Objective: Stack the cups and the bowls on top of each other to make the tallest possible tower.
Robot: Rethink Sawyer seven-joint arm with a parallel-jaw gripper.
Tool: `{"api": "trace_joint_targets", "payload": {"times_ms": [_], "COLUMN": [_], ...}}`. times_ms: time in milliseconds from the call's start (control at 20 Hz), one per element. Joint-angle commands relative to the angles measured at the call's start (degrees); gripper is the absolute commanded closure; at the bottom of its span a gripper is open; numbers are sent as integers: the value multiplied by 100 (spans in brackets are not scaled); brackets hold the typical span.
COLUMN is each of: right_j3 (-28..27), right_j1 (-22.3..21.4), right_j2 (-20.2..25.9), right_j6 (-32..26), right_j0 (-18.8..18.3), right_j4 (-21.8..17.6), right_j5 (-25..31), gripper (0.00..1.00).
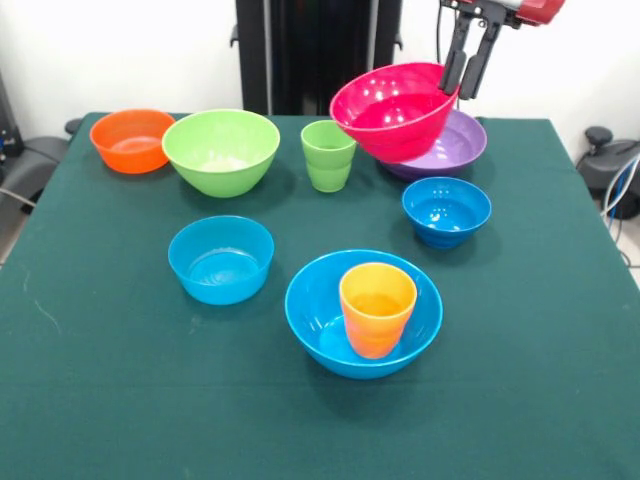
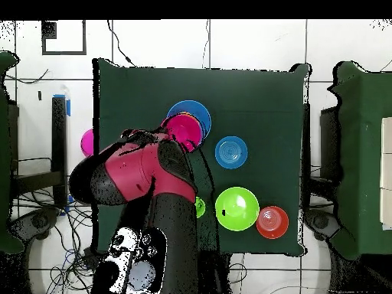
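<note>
The red and black arm reaches up from the bottom edge over the left half of the dark green table, hiding much of that side. At its far end a pink-red bowl overlaps the large blue bowl. Right of them sits 1 small blue bowl. Nearer the bottom edge lies the lime green bowl, with the small orange bowl touching its right side. A sliver of green cup shows beside the arm.

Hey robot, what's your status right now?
Gripper shut on pink-red bowl, lifted, tilted above large blue bowl. Orange-yellow cup sits in large blue bowl. Nothing blocking.
</note>
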Motion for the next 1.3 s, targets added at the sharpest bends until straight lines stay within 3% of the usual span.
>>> {"api": "trace_joint_targets", "payload": {"times_ms": [50, 450, 1300], "right_j3": [-523, -968, -1392], "right_j1": [520, 1212, 2382], "right_j2": [-160, -860, -1776], "right_j6": [16, 695, 1220], "right_j0": [347, 843, 1364], "right_j4": [-908, -1272, -695], "right_j5": [-326, -684, -1251], "gripper": [100, 100, 100]}}
